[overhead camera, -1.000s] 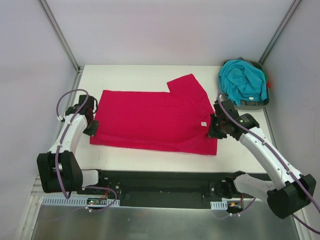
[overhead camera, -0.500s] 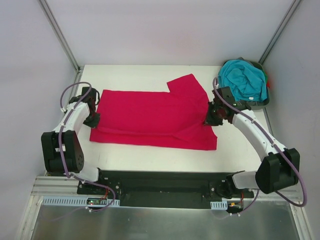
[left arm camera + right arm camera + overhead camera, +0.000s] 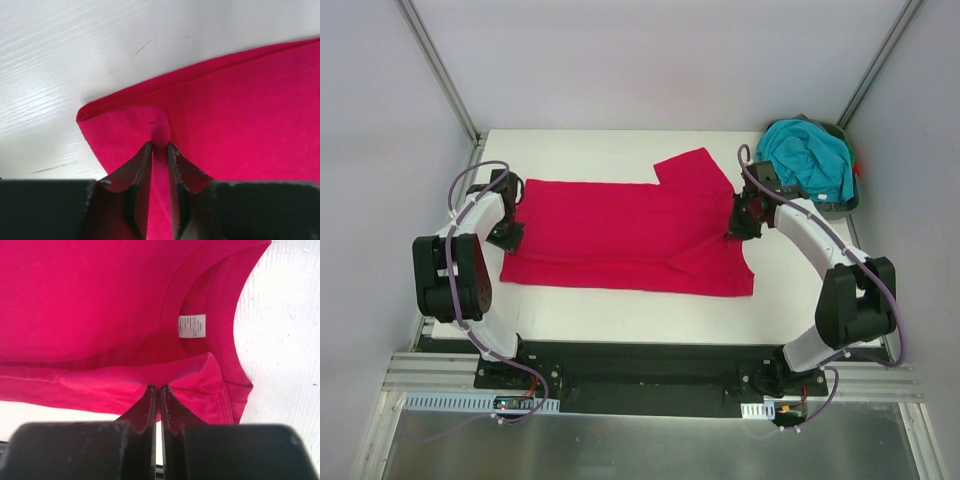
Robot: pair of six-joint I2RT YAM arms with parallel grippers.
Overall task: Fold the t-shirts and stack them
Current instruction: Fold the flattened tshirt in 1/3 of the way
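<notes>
Top external: one red t-shirt (image 3: 620, 235) spread; one teal t-shirt (image 3: 808, 160) in tray (image 3: 825, 209).

We see a white table (image 3: 620, 145) with a faint wood grain, marked in the left wrist view by a thin dark scratch (image 3: 142, 47). A dark grey-green tray (image 3: 825, 211) sits at its far right corner. Slanting metal posts (image 3: 440, 70) rise against pale walls (image 3: 650, 60) behind, and along the near edge a black rail (image 3: 650, 362) lies beside a brushed steel sheet (image 3: 640, 450).
</notes>
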